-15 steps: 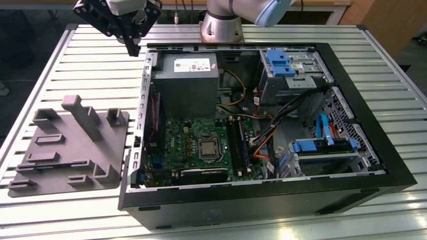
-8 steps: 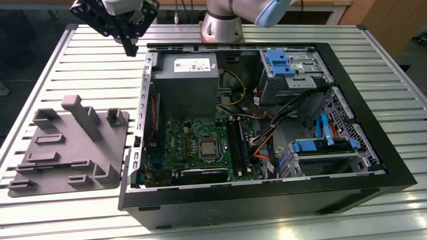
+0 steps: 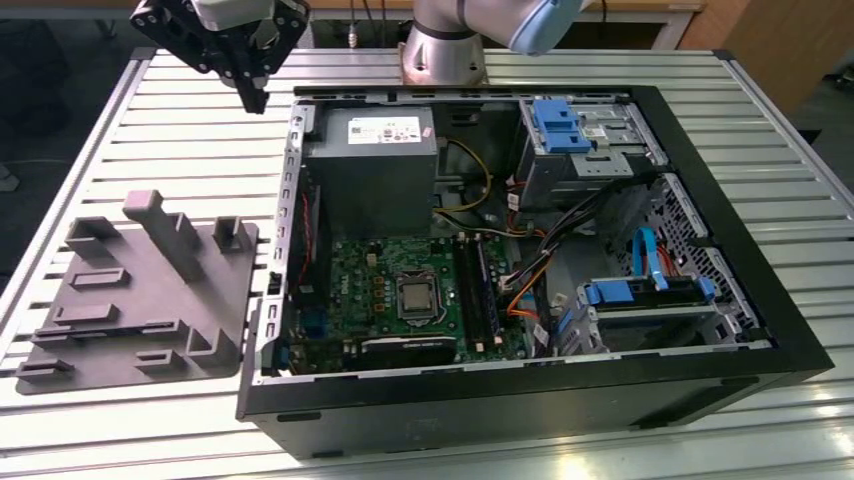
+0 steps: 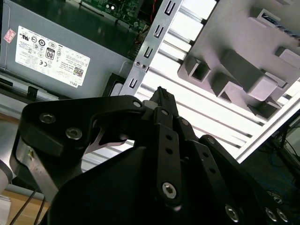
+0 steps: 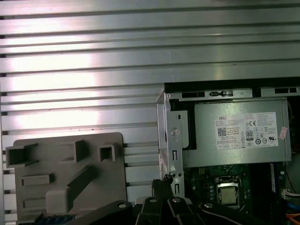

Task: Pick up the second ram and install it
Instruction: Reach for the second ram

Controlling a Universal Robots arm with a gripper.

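Surface: a slatted metal table (image 3: 160, 110) is laid under the whole scene, with an open computer case (image 3: 534, 400) on it.
Jaws: they are seen pressed together, the fingertips (image 4: 166, 105) meeting in one narrow point with nothing pinched between them.
Gripper: the gripper (image 3: 254, 100) is held above bare slats, just beside the case's far corner on the exterior view's left. Its tip is seen in both wrist views (image 4: 161, 93) (image 5: 161, 183).
Tray: a pale grey moulded tray (image 3: 134, 300) is placed on the table beside the case, on the exterior view's left and well apart from the tip.
Second ram: the second ram (image 3: 114, 328) is judged to be the thin dark strip lying in a slot near the tray's front end. A bluish edge of it is caught in the first wrist view (image 5: 54, 218). It is untouched.
Case: the power supply (image 3: 374, 170) is nearest the tip. The motherboard (image 3: 387, 270) and its black memory slots (image 3: 474, 290) are set deeper inside.
Risk, grasp: if the jaws were lowered while closed, the stick would be struck rather than gripped.
Risk, tray: the taller posts (image 3: 174, 235) could be clipped, and the light tray could be shifted.
Risk, hold: a thin flat stick pinched off-centre could be tilted or dropped.
Risk, seating: the case wall and the loose cables (image 3: 534, 270) near the slots could be snagged. A tilted stick could be jammed half-seated.
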